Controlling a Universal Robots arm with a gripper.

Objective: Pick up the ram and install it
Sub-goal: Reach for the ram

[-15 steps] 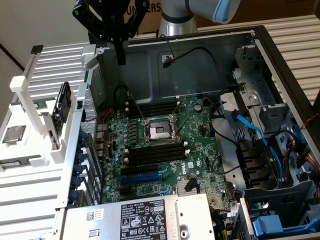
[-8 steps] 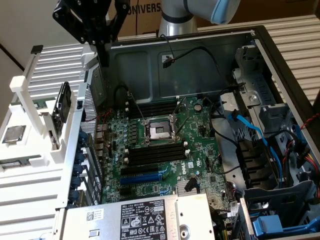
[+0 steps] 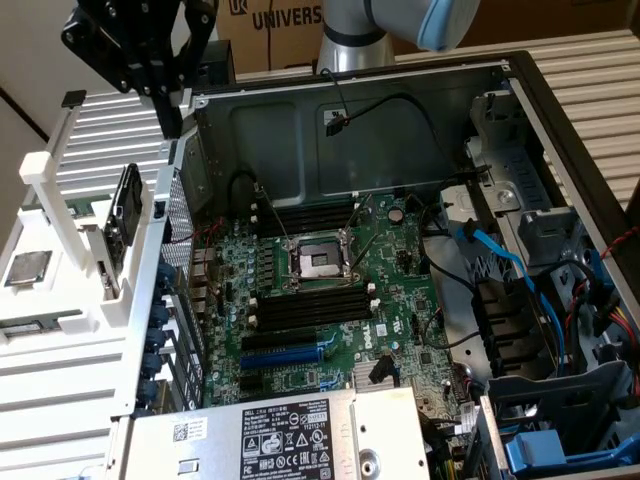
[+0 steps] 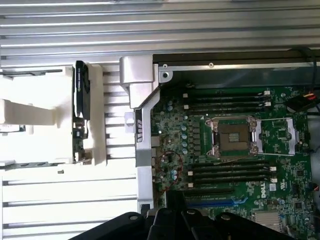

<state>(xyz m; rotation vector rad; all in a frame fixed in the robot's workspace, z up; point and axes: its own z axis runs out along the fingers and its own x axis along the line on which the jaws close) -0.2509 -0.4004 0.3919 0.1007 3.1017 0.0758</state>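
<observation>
Inspected open grey metal computer case (image 3: 420,140) lying on its side on the pale slatted counter (image 3: 600,70), green motherboard (image 3: 400,250) exposed inside; found square silver processor socket (image 3: 315,262) at mid-board, flanked by long black plastic slots with white end clips (image 3: 310,305), with a long blue plastic slot (image 3: 285,350) nearer the exterior view's bottom; noted all of these slots apparently unfilled, no green stick seated anywhere on the board; located black claw (image 3: 172,122) high at the exterior view's upper left, above the case's side wall and well apart from the board; recorded its fingers (image 3: 170,105) drawn together, gripping nothing discernible; placed the long thin green circuit-board ram (image 3: 84,208), with some reserve, on the white plastic rack (image 3: 90,320) outside the case at the exterior view's left, standing on edge among white posts, just beside a black fan card (image 3: 125,215) and partly hidden by a post; judged it untouched and well apart from the claw; assessed progress as nil: pick-up not yet made; carry to the board and seating in a slot both outstanding; nothing of the installation done so far as visible.
</observation>
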